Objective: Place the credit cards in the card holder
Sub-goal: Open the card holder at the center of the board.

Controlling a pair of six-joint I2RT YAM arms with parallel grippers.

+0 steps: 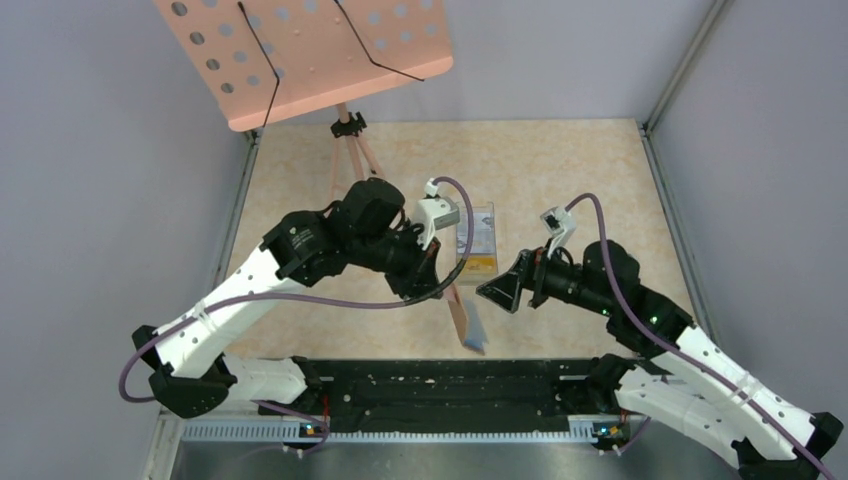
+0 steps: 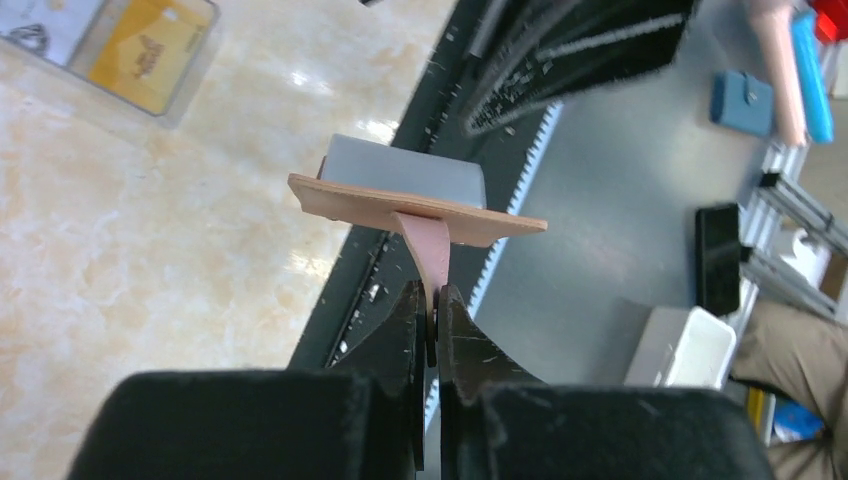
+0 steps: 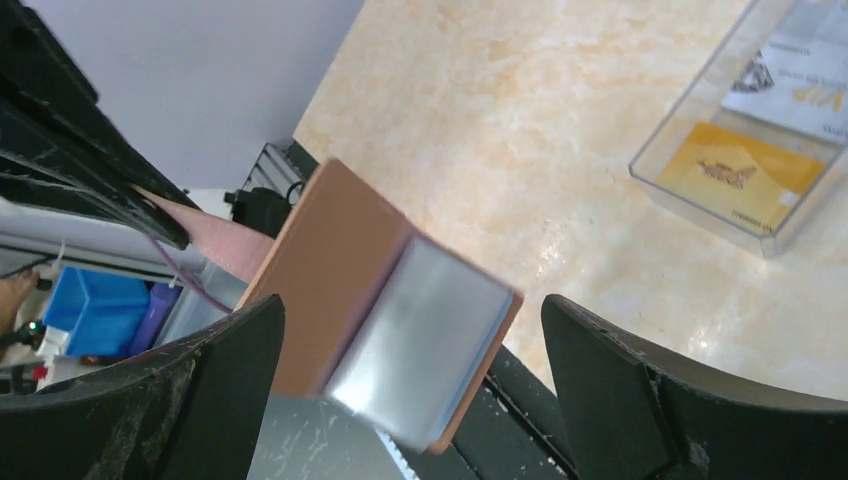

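Note:
The brown card holder (image 1: 463, 312) hangs open above the table's near edge. My left gripper (image 1: 438, 282) is shut on its pinkish snap tab (image 2: 432, 250). In the left wrist view the holder (image 2: 400, 207) sits just beyond the gripper (image 2: 432, 296), its grey-blue inner face on the far side. My right gripper (image 1: 497, 291) is open and empty, just right of the holder. In the right wrist view the holder (image 3: 340, 260) fills the gap between the wide-open fingers of that gripper (image 3: 412, 305). The credit cards, one yellow (image 3: 735, 170) and one white (image 3: 795, 85), lie in a clear box.
The clear plastic box (image 1: 478, 238) lies on the beige table behind both grippers. A black toothed rail (image 1: 440, 385) runs along the near edge under the holder. A pink perforated music stand (image 1: 320, 55) on a tripod stands at the far left.

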